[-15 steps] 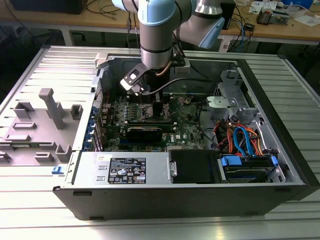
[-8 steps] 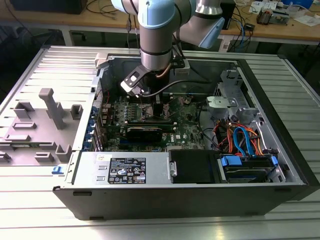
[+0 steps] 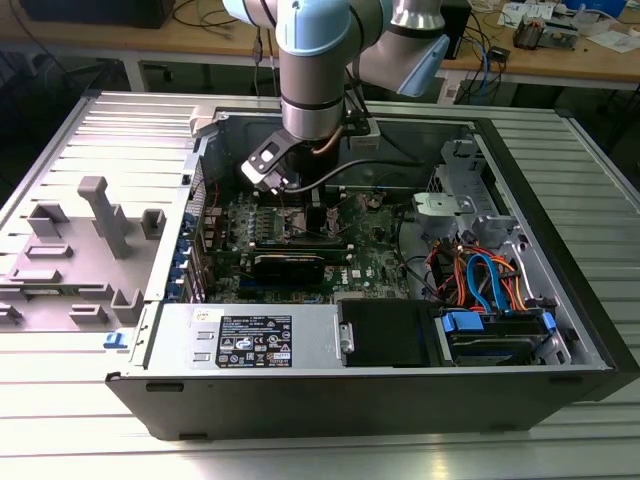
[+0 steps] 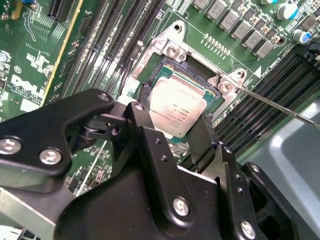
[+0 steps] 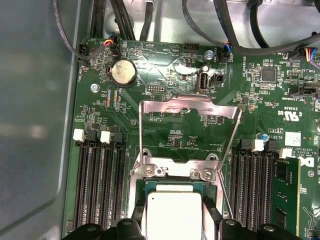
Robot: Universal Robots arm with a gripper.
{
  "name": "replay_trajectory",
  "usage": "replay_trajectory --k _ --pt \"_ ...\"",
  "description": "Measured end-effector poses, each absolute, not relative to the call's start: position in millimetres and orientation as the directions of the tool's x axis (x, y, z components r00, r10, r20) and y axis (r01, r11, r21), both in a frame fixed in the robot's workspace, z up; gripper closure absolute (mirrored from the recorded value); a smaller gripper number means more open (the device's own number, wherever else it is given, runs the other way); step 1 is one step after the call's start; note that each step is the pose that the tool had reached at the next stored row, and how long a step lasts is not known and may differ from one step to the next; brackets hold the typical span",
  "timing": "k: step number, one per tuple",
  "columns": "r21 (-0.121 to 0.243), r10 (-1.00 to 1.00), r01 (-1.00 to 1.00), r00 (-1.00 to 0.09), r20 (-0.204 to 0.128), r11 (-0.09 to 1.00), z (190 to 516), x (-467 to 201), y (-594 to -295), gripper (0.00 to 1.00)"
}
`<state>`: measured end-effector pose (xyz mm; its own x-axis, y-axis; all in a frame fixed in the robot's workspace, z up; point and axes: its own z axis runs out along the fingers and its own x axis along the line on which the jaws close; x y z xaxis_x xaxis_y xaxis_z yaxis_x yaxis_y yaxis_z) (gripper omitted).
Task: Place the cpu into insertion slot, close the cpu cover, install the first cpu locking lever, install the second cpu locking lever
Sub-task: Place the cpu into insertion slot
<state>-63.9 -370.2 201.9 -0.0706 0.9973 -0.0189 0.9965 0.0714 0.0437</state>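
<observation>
The cpu [image 4: 176, 106], a square chip with a dull silver top, lies level in the insertion slot [image 4: 169, 64], and its silver top also shows in the first wrist view [image 5: 172, 212]. My gripper [image 4: 175, 114] is shut on it, one black finger [image 4: 145, 94] on each of two opposite edges. In the exterior view the gripper [image 3: 290, 200] reaches down onto the green motherboard [image 3: 370, 250]. The cpu cover [image 5: 187, 106] stands flipped up, away from the slot. Two thin wire locking levers [image 5: 231, 155] are raised beside it.
Long black memory slots [image 5: 97, 185] flank the socket on both sides, and a memory card [image 5: 286, 195] stands in one. A coin battery [image 5: 123, 72] and black cables [image 5: 235, 30] lie beyond the cover. The case holds a power supply [image 3: 250, 340] and drive cables [image 3: 480, 275].
</observation>
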Motion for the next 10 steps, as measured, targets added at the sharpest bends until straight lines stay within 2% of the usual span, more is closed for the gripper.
replay_trajectory --k 10 --pt "0.044 0.999 0.998 -0.047 -0.019 0.048 200.2 -63.8 -371.2 0.46"
